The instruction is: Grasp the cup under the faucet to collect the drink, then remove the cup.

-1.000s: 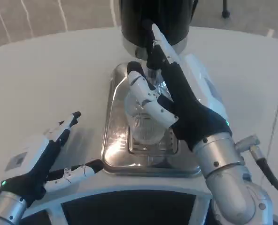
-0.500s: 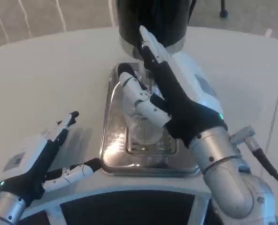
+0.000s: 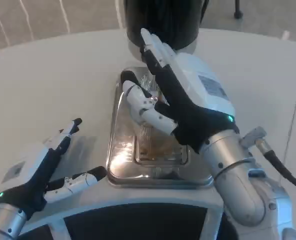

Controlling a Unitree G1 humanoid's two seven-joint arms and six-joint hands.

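White bench (image 3: 48, 75) all round, and the right hand (image 3: 180, 102) has its fingers (image 3: 148, 107) spread open above the clear cup (image 3: 150, 82), up at the back of the steel drip tray (image 3: 119, 165) beneath the black dispenser (image 3: 163, 20). Left hand (image 3: 38, 170) hovers above the bench beside the tray, fingers spread wide, holding nothing.

No readable text — the sticker on the right hand (image 3: 188, 102) and the left hand's (image 3: 35, 172) label are too blurred.

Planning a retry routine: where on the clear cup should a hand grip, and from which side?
Grip the clear cup around its side wall, coming from the right: the black dispenser blocks the top and back, and the steel tray rim guards the base.
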